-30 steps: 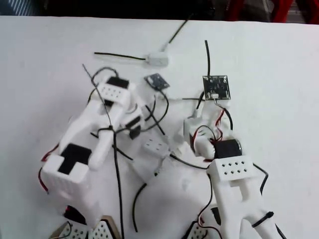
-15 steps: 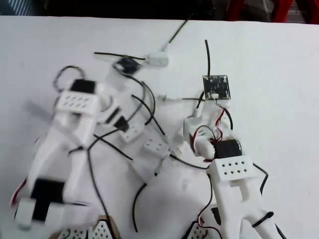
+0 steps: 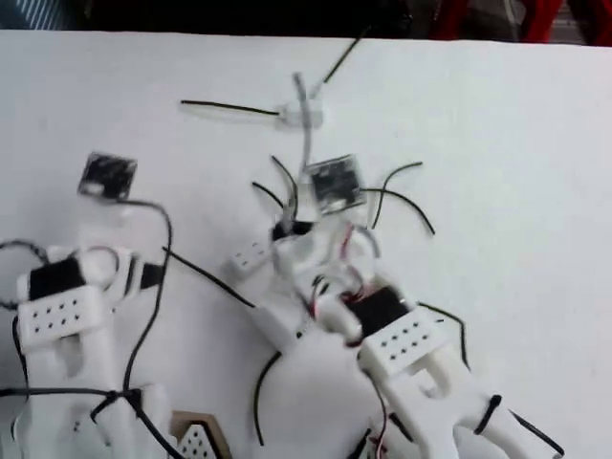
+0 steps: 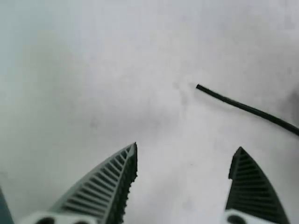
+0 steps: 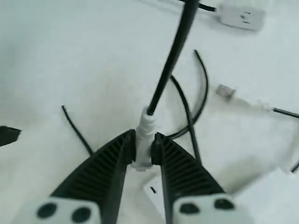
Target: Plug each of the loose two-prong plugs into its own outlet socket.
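My right gripper is shut on a white two-prong plug, whose black cable rises away from it. Just under the plug lies a white outlet socket. In the high view the right gripper is at the table's middle, beside a small white socket block. My left gripper hangs open over bare table with nothing between its fingers; a loose black cable end lies beyond it. The left arm stands at the near left.
Another white outlet with a black lead lies toward the far edge, seen also as the outlet in the right wrist view. A loose small plug and several black cables lie around the middle. A white block lies near the front.
The left arm has swung out of the middle to the near left of the table. The right arm has moved left and forward into the middle among the cables.
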You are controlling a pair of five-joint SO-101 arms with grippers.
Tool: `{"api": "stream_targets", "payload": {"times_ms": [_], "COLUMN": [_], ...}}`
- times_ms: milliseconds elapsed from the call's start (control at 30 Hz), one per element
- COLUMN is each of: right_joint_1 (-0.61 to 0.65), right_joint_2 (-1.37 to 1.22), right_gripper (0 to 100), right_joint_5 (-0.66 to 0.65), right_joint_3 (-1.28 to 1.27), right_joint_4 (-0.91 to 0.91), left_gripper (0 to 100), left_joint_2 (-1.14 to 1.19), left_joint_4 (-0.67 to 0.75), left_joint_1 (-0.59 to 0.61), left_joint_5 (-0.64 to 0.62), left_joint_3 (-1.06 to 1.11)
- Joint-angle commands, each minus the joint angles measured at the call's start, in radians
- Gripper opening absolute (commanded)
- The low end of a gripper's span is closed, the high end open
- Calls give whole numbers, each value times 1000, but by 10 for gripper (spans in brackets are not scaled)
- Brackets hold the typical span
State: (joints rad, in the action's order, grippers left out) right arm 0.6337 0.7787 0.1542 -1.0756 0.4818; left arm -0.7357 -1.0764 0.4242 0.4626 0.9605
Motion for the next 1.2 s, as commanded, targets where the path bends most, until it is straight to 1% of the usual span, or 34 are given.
{"api": "stream_targets", "payload": {"times_ms": [0,67,167,300,400,500,800,1167], "right_joint_1": [104,136,153,147,150,142,79,81], "right_joint_2": [19,18,-25,-225,-377,-460,-492,-507], "right_gripper": [17,17,17,17,17,17,17,17], "right_joint_5": [-101,-126,-132,-123,-123,-124,-124,-126], "right_joint_3": [-29,-51,-48,35,89,94,94,83], "right_joint_4": [-125,-193,-220,-229,-278,-338,-447,-456], "left_gripper": [310,310,309,309,309,309,309,309], "left_joint_2": [-47,-47,-47,-48,-48,-48,-48,-48], "left_joint_4": [86,114,166,192,192,193,192,192], "left_joint_1": [97,117,117,119,119,119,119,119], "left_joint_5": [-9,-9,-9,-9,-9,-9,-9,-9], "left_joint_3": [103,140,209,239,242,245,245,245]}}
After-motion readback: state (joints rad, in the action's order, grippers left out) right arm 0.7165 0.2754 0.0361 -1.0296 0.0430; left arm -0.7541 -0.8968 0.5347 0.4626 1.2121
